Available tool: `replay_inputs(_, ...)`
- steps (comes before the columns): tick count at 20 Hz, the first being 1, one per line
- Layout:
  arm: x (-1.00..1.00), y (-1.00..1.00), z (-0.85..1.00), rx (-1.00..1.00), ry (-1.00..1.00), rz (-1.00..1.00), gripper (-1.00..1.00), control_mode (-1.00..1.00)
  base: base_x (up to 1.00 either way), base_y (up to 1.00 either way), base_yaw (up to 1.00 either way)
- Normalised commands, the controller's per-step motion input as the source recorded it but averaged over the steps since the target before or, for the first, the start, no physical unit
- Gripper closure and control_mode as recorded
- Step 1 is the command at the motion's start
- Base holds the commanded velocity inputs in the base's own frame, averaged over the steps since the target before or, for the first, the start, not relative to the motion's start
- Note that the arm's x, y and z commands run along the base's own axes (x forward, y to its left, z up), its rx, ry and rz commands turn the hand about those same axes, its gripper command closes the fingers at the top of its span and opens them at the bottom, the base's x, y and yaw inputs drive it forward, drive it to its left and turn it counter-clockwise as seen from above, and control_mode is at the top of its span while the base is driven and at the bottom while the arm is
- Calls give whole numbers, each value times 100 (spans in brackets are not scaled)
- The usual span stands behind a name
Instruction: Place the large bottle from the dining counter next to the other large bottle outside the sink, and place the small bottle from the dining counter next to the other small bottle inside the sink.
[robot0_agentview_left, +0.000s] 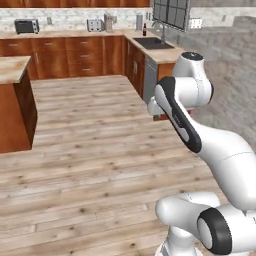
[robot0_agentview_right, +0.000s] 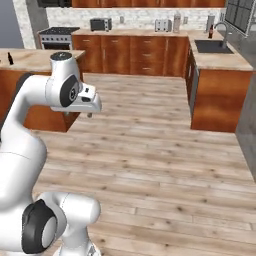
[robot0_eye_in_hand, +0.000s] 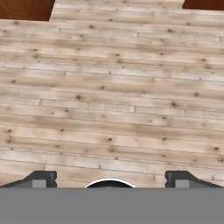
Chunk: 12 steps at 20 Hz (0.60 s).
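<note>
My gripper (robot0_eye_in_hand: 109, 180) hangs open over bare wooden floor, its two fingertips (robot0_eye_in_hand: 41, 179) wide apart with nothing between them. From the right base view the hand (robot0_agentview_right: 88, 102) points down, in front of the dining counter (robot0_agentview_right: 35, 59). On that counter, at its far left, stands the small black bottle (robot0_agentview_right: 10, 58). The other large bottle (robot0_agentview_right: 210, 31) (robot0_agentview_left: 144, 30), dark brown with a red label, stands on the far counter beside the sink (robot0_agentview_right: 212, 46) (robot0_agentview_left: 152, 43). The large bottle from the dining counter and the other small bottle are out of view.
Wood-fronted cabinets line the back wall, with a microwave (robot0_agentview_left: 26, 25) and a toaster (robot0_agentview_left: 94, 24) on top. A stove (robot0_agentview_right: 56, 35) stands at the back left. The sink counter's end cabinet (robot0_agentview_right: 217, 100) juts out on the right. Wide plank floor lies between the two counters.
</note>
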Motion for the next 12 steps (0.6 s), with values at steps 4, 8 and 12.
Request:
replay_inputs(4, 0, 0, 0, 0, 0, 0, -100, 100, 100, -9, 0)
replay_inputs(8, 0, 0, 0, 0, 0, 0, -100, 100, 79, 13, 0)
replay_inputs(12, 0, 0, 0, 0, 0, 0, -100, 100, 62, 54, 1)
